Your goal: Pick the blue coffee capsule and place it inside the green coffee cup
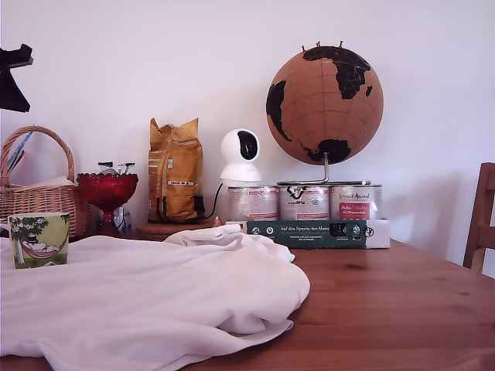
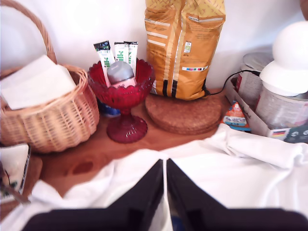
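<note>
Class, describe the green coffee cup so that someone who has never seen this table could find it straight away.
Start at the white cloth spread over the wooden table. At its far edge on the exterior view's left, in front of the wicker basket, stands the green coffee cup. Only it is yellow-green with a printed tree-and-hammock scene.

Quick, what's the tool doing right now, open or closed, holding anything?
Tool: the two fingers sit nearly together with only a thin gap, so it looks closed. Nothing is held between them.
</note>
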